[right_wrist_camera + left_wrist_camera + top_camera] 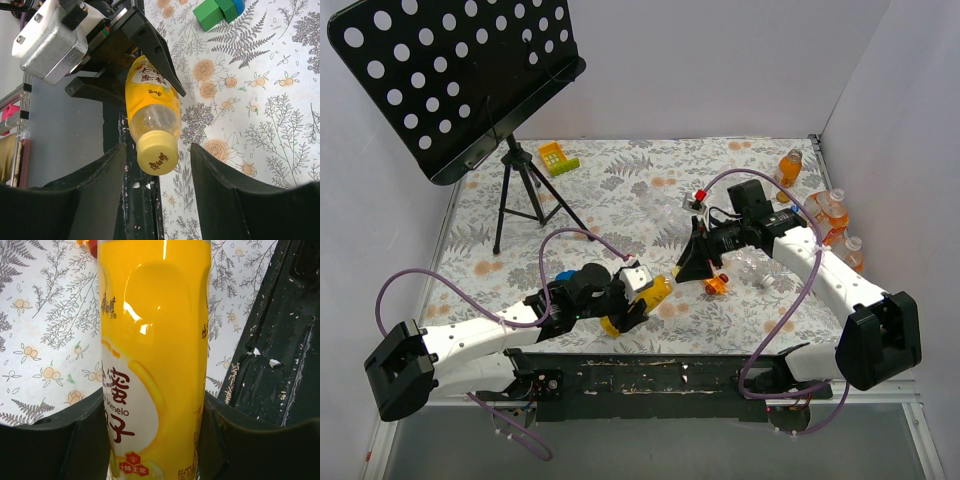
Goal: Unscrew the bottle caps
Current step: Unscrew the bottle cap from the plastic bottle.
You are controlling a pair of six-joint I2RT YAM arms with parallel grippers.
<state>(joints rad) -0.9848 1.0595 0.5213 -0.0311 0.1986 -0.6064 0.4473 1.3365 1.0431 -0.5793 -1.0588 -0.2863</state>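
Hold the yellow bottle [155, 340] firm by its body with the left gripper [155, 450], jaws pinching it from both sides as in the left wrist view, so as to stop the body from spinning. Bring the right gripper [157, 146], jaws spread wide with the yellow cap [157, 156] framed in the gap but apparently not touched, a little forward along the bottle's own line. Close squarely on the side wall of the cap, not on the clear neck behind it. Then turn counter-clockwise as looked at from the cap end, probably in short turns with re-gripping, never pulling sideways. Look for the bottle at about 6 o'clock of the table [650, 190] in the top view, near the front edge. Read its long axis there as running from about 8 o'clock to 2 o'clock, cap end toward 2 o'clock, facing the right gripper; in the right wrist view, cap toward 6 o'clock, base toward 12 o'clock.
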